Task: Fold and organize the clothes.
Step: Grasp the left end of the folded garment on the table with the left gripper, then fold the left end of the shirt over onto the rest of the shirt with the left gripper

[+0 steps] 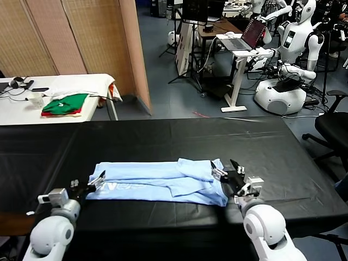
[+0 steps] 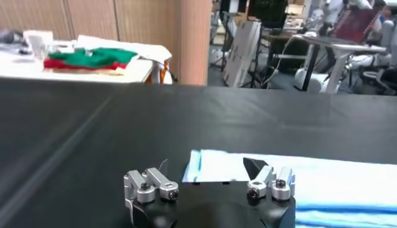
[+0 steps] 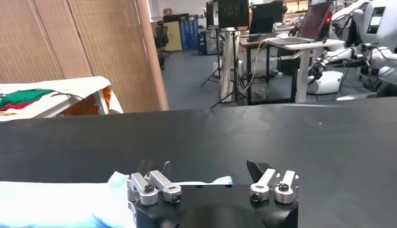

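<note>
Clothes [image 1: 163, 182] lie folded into a long band on the black counter [image 1: 163, 138]; left end effector [image 1: 87, 184] and right end effector [image 1: 228, 171] stand wide open at its ends, holding nothing.

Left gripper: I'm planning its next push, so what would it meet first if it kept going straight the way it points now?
The left gripper, open, already points at the end of the light-blue T-shirt on the black table, so it would probably meet that edge first; depth is hard to judge.

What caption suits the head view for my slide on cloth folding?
Both grippers, left and right, open at the ends of a folded light-blue T-shirt on the black table.
</note>
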`<state>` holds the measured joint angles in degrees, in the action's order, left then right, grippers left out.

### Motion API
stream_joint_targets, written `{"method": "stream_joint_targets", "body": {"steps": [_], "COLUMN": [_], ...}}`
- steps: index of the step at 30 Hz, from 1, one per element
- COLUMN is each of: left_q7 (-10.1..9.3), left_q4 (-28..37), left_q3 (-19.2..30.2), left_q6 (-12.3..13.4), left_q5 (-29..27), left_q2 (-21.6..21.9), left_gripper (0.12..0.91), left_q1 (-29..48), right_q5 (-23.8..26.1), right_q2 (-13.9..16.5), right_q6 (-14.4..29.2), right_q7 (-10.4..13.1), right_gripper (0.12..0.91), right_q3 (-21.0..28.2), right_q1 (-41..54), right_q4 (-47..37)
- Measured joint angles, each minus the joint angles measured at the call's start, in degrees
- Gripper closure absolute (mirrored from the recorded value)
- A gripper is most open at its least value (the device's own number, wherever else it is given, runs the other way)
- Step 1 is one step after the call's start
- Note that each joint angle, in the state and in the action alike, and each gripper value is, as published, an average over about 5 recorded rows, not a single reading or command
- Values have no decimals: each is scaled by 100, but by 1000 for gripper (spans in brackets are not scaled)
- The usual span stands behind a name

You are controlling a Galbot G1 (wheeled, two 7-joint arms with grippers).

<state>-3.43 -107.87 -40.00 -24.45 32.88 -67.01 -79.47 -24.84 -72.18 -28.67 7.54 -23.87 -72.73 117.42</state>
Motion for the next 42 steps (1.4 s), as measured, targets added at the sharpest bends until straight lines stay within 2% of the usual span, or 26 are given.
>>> {"method": "stream_joint_targets", "body": {"steps": [11,14,18,25,28,31,34,37,42], "left_q7": [-12,-12,16,121,119,90,88,135,235], "left_q4": [206,241,223,143,138,125,64,-27,-74], "left_q3": [-12,4,33,81,71,38,7,-49,-240], "left_q6": [50,57,57,34,-60,-185,-229,-109,293], "left_q5": [159,142,68,-84,52,290,262,-170,-1280], "left_q2": [-69,-87,-118,-180,-185,-170,-127,-47,199], "left_gripper": [129,170,322,739,822,841,841,841,841], "left_q1": [-19,-6,-22,-80,-59,-32,-55,-130,-300], "right_q5": [34,42,52,55,55,55,45,21,-17], "right_q2": [-50,-64,-77,-95,-107,-117,-116,-109,-103], "right_q6": [19,28,43,54,63,79,93,98,98], "right_q7": [9,9,6,-6,-8,-8,-5,4,15], "right_gripper": [118,118,118,118,118,118,118,118,118], "right_q3": [-32,-30,-18,20,26,23,-5,-62,-156], "right_q1": [-103,-110,-109,-68,-57,-61,-82,-115,-198], "right_q4": [90,96,94,73,77,85,111,155,234]}}
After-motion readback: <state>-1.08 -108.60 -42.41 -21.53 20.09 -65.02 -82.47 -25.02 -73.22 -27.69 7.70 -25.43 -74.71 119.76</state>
